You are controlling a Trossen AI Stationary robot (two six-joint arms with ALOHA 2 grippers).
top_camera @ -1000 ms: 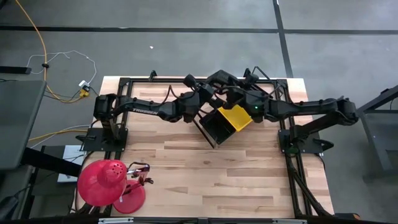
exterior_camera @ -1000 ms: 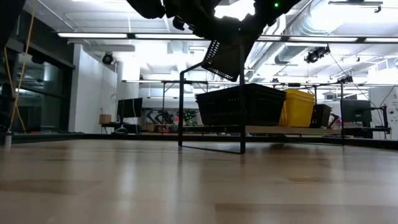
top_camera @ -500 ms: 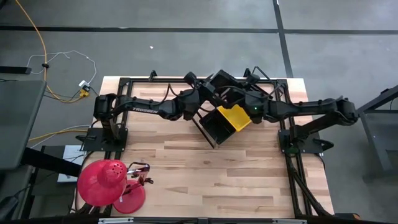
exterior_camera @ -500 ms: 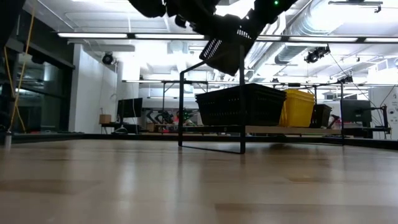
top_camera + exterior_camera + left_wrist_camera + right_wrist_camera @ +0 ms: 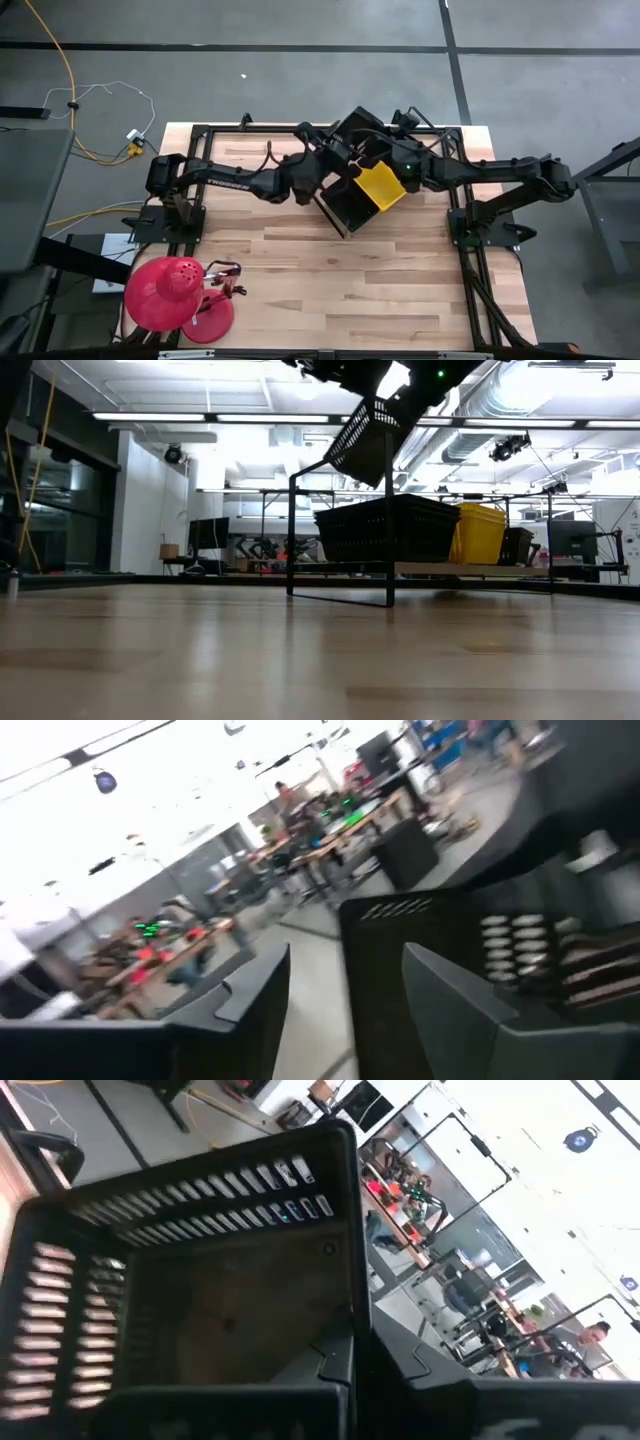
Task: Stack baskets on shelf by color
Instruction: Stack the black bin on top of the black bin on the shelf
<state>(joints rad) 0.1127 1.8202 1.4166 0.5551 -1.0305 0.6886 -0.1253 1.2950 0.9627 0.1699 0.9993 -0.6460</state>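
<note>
Two grippers meet over the shelf (image 5: 335,212) in the high view, a black basket (image 5: 358,133) raised between them above a yellow stack (image 5: 378,187). Low view: the basket (image 5: 362,437) hangs tilted. Right wrist view: right gripper (image 5: 345,1365) pinches its rim. Left gripper (image 5: 330,1000): opening at the basket's rim.

A robotics lab: ceiling strip lights (image 5: 150,417), exposed ducts (image 5: 490,405), workbenches (image 5: 250,565) with monitors (image 5: 205,535) beyond the table (image 5: 300,650).
</note>
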